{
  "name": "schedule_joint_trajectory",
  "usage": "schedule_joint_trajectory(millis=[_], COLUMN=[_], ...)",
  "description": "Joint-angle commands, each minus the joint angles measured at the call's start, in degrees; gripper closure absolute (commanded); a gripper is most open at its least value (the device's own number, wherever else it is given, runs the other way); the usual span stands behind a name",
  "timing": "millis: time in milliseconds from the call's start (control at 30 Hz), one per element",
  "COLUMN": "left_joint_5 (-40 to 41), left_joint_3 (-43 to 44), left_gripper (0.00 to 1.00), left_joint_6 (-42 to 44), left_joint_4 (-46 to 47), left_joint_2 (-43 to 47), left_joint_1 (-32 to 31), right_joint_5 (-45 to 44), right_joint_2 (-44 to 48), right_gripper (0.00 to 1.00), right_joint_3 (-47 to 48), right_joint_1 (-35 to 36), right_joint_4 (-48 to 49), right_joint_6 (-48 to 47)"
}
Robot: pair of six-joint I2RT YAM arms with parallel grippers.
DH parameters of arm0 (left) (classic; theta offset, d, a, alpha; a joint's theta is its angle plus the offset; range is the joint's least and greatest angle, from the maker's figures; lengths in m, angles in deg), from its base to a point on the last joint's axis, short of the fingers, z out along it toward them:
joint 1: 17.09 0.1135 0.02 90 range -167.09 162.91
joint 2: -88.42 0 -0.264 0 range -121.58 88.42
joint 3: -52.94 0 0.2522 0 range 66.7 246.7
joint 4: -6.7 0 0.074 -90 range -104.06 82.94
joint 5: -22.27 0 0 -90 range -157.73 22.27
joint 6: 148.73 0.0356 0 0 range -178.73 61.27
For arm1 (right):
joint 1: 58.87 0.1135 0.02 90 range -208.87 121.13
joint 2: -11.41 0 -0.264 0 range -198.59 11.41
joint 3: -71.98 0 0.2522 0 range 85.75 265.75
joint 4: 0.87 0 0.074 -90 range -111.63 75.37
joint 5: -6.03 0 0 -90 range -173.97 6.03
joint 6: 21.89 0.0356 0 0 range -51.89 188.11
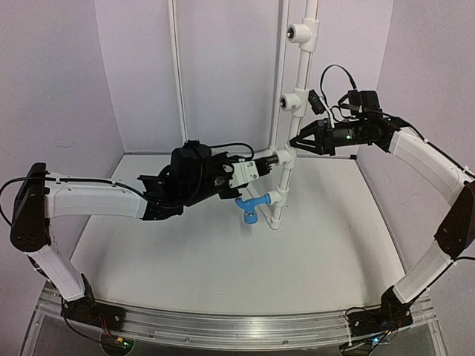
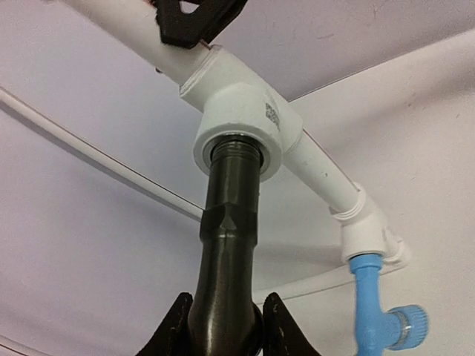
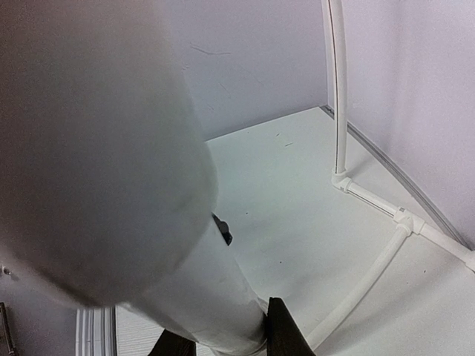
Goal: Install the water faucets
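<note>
On my right wrist feed, most of the frame is a blurred white mass: a tee fitting on the upright pipe sits close to the lens, with the narrower pipe coming out below it. Only the tips of the two fingers show at the bottom edge, one on each side of the pipe. The right end effector is closed narrow around that pipe, just above the middle tee fitting. Past it, the base pipes lie on the desk.

On the left wrist feed, the black faucet is cut off at the bottom, so I cannot make out its spout or lever. What shows is a dark, glossy body with a hexagonal collar and a threaded neck. The end of the neck is inside the tee's round socket, and a few threads are exposed at the rim. The left end effector grips the faucet's lower body between its fingers. From overhead, this faucet is nearly hidden between the wrist and the pipe.

The blue faucet is seated in the lower tee near the foot of the pipe. It is bright blue, with a ribbed round cap at its end. Overhead it points out to the left, above the desk.
</note>
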Motion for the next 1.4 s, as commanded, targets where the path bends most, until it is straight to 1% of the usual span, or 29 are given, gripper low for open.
schedule_joint_trajectory(millis=[0, 100, 133, 267, 400, 500, 533, 600, 700, 767, 800, 867, 1000, 1033, 1100, 1200, 1300, 1333, 1367], left_joint_5=[8.7, 9.2, 9.5, 10.0, 10.8, 10.6, 10.4, 11.0, 12.5, 14.2, 15.6, 17.0, 15.4, 15.1, 14.9, 14.4, 12.6, 11.2, 6.2], left_joint_3=[-2.1, -1.9, -1.9, -2.2, -3.6, -5.0, -5.3, -6.1, -6.8, -7.4, -7.5, -6.3, -1.8, -1.0, -0.5, 0.3, 0.7, 0.7, 0.2], left_gripper=[0.93, 0.89, 0.84, 0.57, 0.36, 0.10, 0.04, 0.01, 0.00, 0.00, 0.00, 0.00, 0.00, 0.00, 0.00, 0.00, 0.00, 0.00, 0.00], left_joint_6=[25.6, 28.9, 29.0, 27.1, 22.6, 17.5, 15.4, 12.6, 8.7, 5.4, 3.2, -5.2, -30.2, -34.4, -45.4, -58.9, -71.7, -76.7, -80.2], left_joint_4=[22.2, 23.1, 23.2, 20.6, 14.0, 7.6, 5.7, 2.1, -4.9, -9.6, -12.6, -20.6, -37.5, -40.3, -42.9, -45.1, -45.2, -45.1, -44.6], left_joint_2=[-4.0, -3.9, -3.6, -1.3, 3.0, 7.0, 8.6, 11.0, 14.2, 16.7, 17.9, 20.2, 23.8, 24.3, 26.2, 27.7, 28.1, 28.3, 28.7], left_joint_1=[-1.0, -1.0, -1.0, -1.3, -1.9, -2.8, -2.9, -3.5, -4.9, -6.2, -6.8, -8.2, -8.7, -8.7, -8.7, -8.6, -7.7, -6.7, -3.9], right_joint_5=[2.9, 2.7, 2.6, 2.4, 1.9, 1.3, 1.1, 0.9, 0.9, 0.9, 1.0, 0.9, 0.4, 0.3, 0.0, -0.4, 0.5, 0.9, 1.3], right_joint_2=[0.6, 0.6, 0.7, 0.8, 1.0, 1.3, 1.5, 1.9, 2.4, 2.8, 3.0, 3.4, 5.1, 5.4, 6.1, 6.3, 5.0, 4.3, 3.8], right_gripper=[0.89, 0.90, 0.90, 0.88, 0.83, 0.80, 0.79, 0.77, 0.75, 0.70, 0.66, 0.54, 0.35, 0.32, 0.28, 0.21, 0.18, 0.18, 0.17], right_joint_3=[-0.7, -0.6, -0.6, -0.6, -0.5, -0.5, -0.5, -0.4, -0.7, -0.7, -0.8, -0.8, -1.1, -1.2, -1.2, -0.5, 1.7, 2.7, 4.1], right_joint_1=[2.1, 2.1, 2.1, 2.1, 2.1, 2.0, 1.9, 1.9, 1.7, 1.6, 1.7, 1.6, 1.6, 1.5, 1.5, 1.5, 1.4, 1.4, 1.5], right_joint_4=[-1.6, -1.6, -1.6, -1.6, -1.6, -1.6, -1.6, -1.6, -1.6, -1.6, -1.6, -1.6, -1.5, -1.6, -1.5, -1.4, -1.4, -1.3, -1.4], right_joint_6=[2.8, 2.8, 2.8, 2.8, 2.8, 2.8, 2.8, 2.8, 2.7, 2.7, 2.7, 2.8, 2.9, 2.8, 2.7, 2.6, 3.0, 3.3, 3.4])
